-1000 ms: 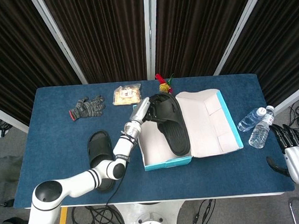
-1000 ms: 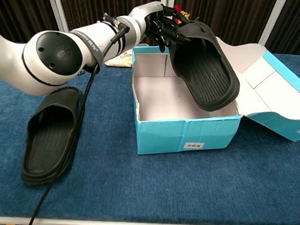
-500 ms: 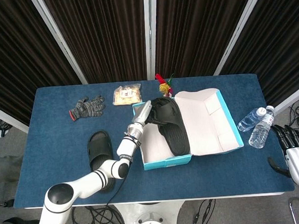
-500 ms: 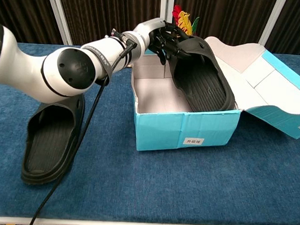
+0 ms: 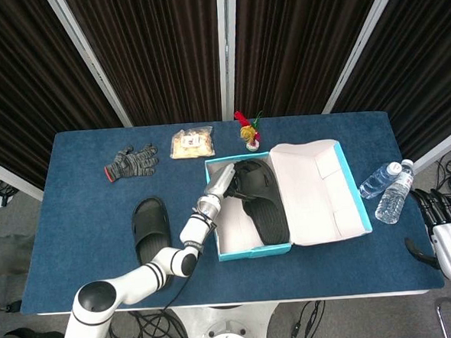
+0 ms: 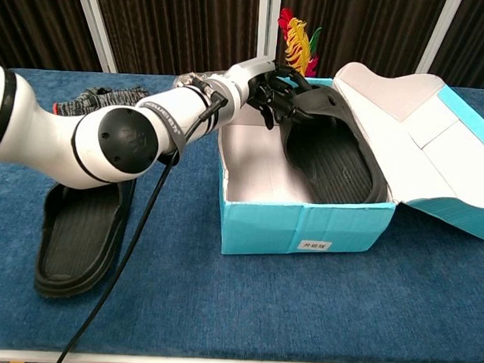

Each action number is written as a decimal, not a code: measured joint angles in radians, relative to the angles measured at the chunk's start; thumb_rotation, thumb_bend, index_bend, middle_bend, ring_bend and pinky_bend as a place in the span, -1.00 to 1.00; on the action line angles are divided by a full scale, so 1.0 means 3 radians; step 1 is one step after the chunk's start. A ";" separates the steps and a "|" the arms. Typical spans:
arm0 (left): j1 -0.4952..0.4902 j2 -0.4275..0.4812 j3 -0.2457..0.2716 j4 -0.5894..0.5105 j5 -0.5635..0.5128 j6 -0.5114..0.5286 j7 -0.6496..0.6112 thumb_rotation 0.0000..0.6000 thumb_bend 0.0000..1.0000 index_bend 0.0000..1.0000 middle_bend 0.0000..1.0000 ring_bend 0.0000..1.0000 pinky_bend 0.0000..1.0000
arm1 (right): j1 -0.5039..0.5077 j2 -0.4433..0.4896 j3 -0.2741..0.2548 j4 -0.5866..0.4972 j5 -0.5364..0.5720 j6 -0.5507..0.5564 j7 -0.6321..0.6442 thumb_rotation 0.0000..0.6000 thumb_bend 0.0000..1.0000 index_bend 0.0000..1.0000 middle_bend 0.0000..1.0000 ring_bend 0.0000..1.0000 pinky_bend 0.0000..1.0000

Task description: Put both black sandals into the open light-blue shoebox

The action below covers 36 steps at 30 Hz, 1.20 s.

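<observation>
The right hand is cut off at the frame edge, so its grip cannot be told. The left hand fingers seem closed on the strap of one sandal, which lies in the shoebox. The other sandal lies on the counter beside the box.

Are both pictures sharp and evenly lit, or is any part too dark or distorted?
Head view: sharp, even light, only soft shadows beside the box. Chest view: also sharp, but the near left arm looks oversized from closeness, and the sandal in the box is dark, its tread faint where the left hand holds it.
</observation>
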 measured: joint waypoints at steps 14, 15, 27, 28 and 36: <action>0.0020 -0.0056 0.0042 0.0045 0.0040 -0.0012 0.0221 1.00 -1.00 -0.44 -0.39 -0.27 0.03 | -0.0015 0.0002 -0.0007 0.0010 -0.0025 0.0017 0.0025 1.00 -0.59 -0.98 -0.83 -1.00 -0.76; 0.0023 -0.0057 0.0049 0.0039 0.0050 0.0001 0.0242 1.00 -1.00 -0.51 -0.48 -0.37 0.00 | -0.0016 0.0002 -0.0008 0.0010 -0.0027 0.0019 0.0026 1.00 -0.60 -0.98 -0.83 -1.00 -0.76; 0.0028 -0.0091 0.0006 0.0002 0.0089 0.0259 0.0447 1.00 -1.00 -0.86 -1.00 -0.95 -0.34 | -0.0045 0.0016 -0.0021 0.0018 -0.0060 0.0060 0.0061 1.00 -0.60 -0.98 -0.83 -1.00 -0.76; 0.0033 -0.0086 0.0006 -0.0011 0.0100 0.0287 0.0457 1.00 -1.00 -0.87 -1.00 -0.98 -0.38 | -0.0047 0.0016 -0.0023 0.0020 -0.0064 0.0062 0.0065 1.00 -0.59 -0.98 -0.83 -1.00 -0.76; 0.0156 0.0181 0.0111 -0.0428 0.0245 0.0410 0.0619 1.00 -1.00 -0.87 -1.00 -1.00 -0.56 | -0.0050 0.0010 -0.0028 0.0061 -0.0103 0.0080 0.0129 1.00 -0.59 -0.98 -0.83 -1.00 -0.76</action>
